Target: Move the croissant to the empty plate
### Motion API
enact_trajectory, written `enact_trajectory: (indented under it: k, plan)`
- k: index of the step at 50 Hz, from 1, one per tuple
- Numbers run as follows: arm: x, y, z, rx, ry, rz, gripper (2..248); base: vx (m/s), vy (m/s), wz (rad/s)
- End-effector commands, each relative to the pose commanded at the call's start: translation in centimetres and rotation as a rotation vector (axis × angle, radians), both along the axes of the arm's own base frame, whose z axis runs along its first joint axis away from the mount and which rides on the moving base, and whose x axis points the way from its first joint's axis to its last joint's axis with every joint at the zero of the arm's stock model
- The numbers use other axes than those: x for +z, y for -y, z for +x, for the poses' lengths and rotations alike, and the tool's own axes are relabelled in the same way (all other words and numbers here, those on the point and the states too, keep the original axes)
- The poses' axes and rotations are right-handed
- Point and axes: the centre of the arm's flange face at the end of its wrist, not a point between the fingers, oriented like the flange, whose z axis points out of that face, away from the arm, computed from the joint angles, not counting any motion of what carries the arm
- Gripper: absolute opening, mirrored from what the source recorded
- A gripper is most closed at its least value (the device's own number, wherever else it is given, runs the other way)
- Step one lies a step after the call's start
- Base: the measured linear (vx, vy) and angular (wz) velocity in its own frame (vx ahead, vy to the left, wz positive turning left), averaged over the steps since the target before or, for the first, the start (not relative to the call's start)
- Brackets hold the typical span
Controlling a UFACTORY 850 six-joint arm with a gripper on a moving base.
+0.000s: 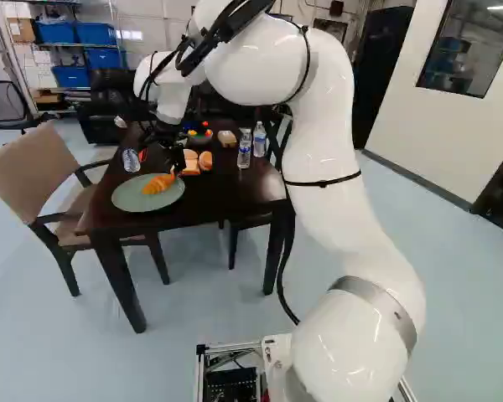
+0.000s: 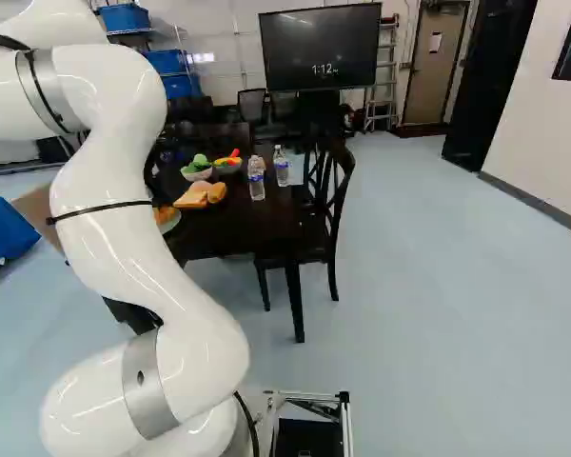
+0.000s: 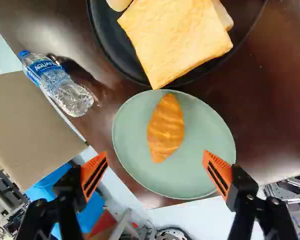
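Observation:
In the left base view my gripper (image 1: 176, 161) is above the table, close over the croissant (image 1: 159, 183) on the round green plate (image 1: 127, 199). Seen from the wrist, the gripper (image 3: 155, 160) stands open, its orange-padded fingers wide apart with nothing held between them. The croissant (image 3: 166, 128) lies on the plate (image 3: 190, 175), ahead of the gap between the fingers. No other food shows on that plate.
A dark plate (image 3: 106, 52) with bread slices (image 3: 175, 37) adjoins the green one. A water bottle (image 3: 57, 82) is beside them. Two more bottles (image 2: 256, 178) (image 2: 281, 167) and bowls (image 2: 197, 171) (image 2: 228, 166) stand on the table. Chairs (image 1: 46, 180) flank it.

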Motion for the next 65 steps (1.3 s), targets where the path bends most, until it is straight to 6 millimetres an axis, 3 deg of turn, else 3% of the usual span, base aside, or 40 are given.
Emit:
enact_trajectory:
  k: [28, 65]
  plan:
    - [3.9, 0.9, -1.0, -0.003, 0.044, 0.027, 247, 0.000, 0.000, 0.000]
    - [9.3, 8.2, -6.1, -0.064, 0.073, 0.042, 247, 0.000, 0.000, 0.000]
